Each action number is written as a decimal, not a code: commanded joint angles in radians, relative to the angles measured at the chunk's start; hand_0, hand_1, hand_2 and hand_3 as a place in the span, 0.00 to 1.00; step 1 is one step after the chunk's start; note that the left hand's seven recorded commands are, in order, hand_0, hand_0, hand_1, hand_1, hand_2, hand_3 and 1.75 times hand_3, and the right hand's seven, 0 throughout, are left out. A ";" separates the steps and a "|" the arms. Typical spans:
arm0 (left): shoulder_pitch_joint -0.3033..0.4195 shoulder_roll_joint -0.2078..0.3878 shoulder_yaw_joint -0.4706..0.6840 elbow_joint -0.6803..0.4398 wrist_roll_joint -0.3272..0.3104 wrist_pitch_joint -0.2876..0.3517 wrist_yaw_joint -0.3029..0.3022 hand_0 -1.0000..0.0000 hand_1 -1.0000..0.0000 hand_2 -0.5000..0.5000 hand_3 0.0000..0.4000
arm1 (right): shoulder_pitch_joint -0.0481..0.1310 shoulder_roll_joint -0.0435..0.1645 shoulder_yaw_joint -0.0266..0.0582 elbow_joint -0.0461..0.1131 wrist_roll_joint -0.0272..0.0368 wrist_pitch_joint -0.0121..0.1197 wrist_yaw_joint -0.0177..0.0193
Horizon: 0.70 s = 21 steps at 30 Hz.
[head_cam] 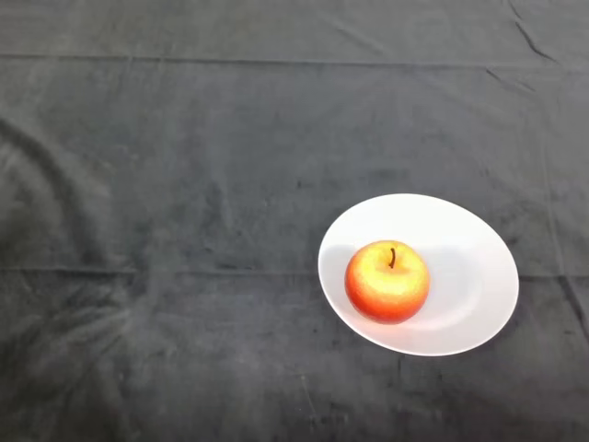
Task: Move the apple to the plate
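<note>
A red and yellow apple (386, 281) stands upright, stem up, on a white oval plate (474, 249). It sits in the plate's left half, close to the left rim. The plate lies on the dark cloth to the right of the middle of the head view.
The dark cloth (184, 230) covers the whole table, with shallow creases at the left and a fold line across the back.
</note>
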 commanded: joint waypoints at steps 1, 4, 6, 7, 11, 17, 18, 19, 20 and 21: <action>0.012 0.051 0.020 0.038 -0.016 0.017 0.010 1.00 1.00 0.50 0.00 | -0.012 -0.026 -0.0008 0.003 0.0064 -0.010 0.0012; 0.012 0.050 0.031 0.034 -0.017 0.018 0.015 1.00 1.00 0.50 0.00 | -0.012 -0.026 -0.0008 0.003 0.0064 -0.010 0.0014; 0.012 0.049 0.037 0.032 -0.015 0.018 0.018 1.00 1.00 0.50 0.00 | -0.012 -0.026 -0.0009 0.003 0.0064 -0.010 0.0014; 0.012 0.048 0.040 0.031 -0.015 0.018 0.019 1.00 1.00 0.50 0.00 | -0.012 -0.026 -0.0009 0.003 0.0064 -0.010 0.0015; 0.013 0.045 0.048 0.027 -0.010 0.020 0.022 1.00 1.00 0.50 0.00 | -0.012 -0.026 -0.0010 0.003 0.0064 -0.010 0.0016; 0.012 0.041 0.056 0.022 0.002 0.020 0.027 1.00 1.00 0.50 0.00 | -0.012 -0.026 -0.0010 0.003 0.0064 -0.010 0.0017; 0.012 0.040 0.057 0.021 0.004 0.020 0.027 1.00 1.00 0.50 0.00 | -0.012 -0.026 -0.0010 0.004 0.0064 -0.010 0.0017; 0.012 0.040 0.058 0.020 0.006 0.021 0.027 1.00 1.00 0.50 0.00 | -0.012 -0.026 -0.0010 0.004 0.0064 -0.010 0.0018; 0.012 0.039 0.059 0.019 0.008 0.021 0.028 1.00 1.00 0.50 0.00 | -0.012 -0.026 -0.0010 0.004 0.0064 -0.010 0.0018; 0.013 0.039 0.059 0.019 0.010 0.021 0.028 1.00 1.00 0.50 0.00 | -0.012 -0.026 -0.0010 0.004 0.0064 -0.010 0.0018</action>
